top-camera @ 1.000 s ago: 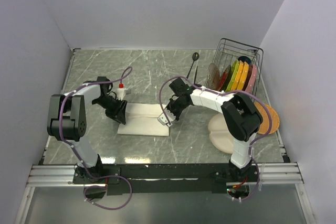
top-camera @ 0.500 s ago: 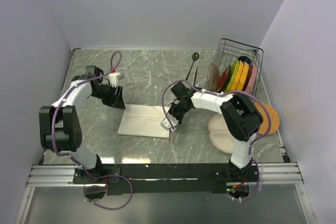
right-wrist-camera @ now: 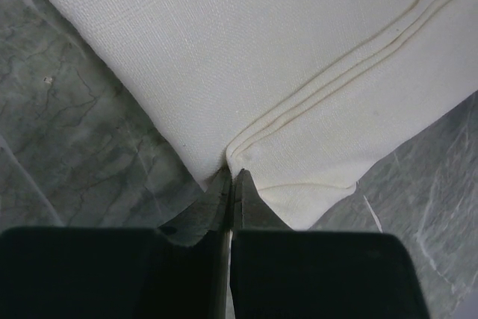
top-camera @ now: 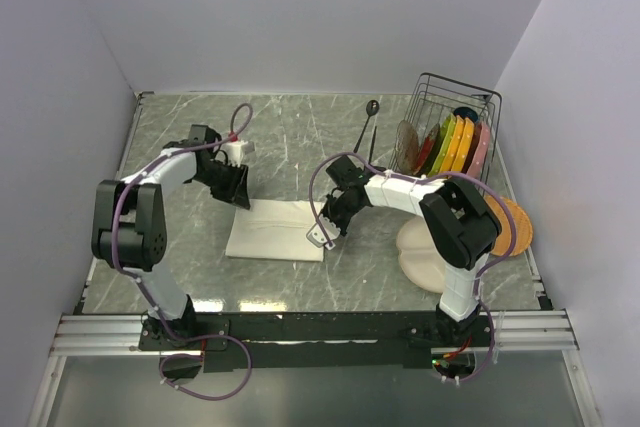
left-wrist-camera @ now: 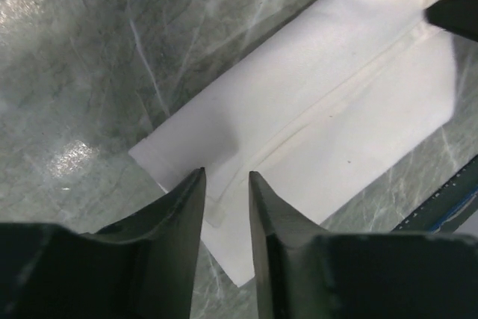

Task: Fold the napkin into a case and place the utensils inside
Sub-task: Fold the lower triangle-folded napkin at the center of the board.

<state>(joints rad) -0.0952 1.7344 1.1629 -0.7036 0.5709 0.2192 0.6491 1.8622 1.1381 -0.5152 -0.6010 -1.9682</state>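
Folding is in hand, I judge. The left tool (left-wrist-camera: pixel 225 178), jaws narrowly apart and empty, sits over the napkin's (top-camera: pixel 268 233) ten-o'clock corner and should next pinch it. The right tool (right-wrist-camera: pixel 232 178) is clamped on the three-o'clock edge. The utensils (top-camera: pixel 367 129) lie at one o'clock, open table (top-camera: pixel 300 147) between.

One napkin (top-camera: pixel 275 231), two utensils (top-camera: pixel 366 128), one dish rack (top-camera: pixel 460 84).

Bright, even overhead light; soft glare patches on the counter (left-wrist-camera: pixel 67 158); near fingers (left-wrist-camera: pixel 179 214) dark and blurred
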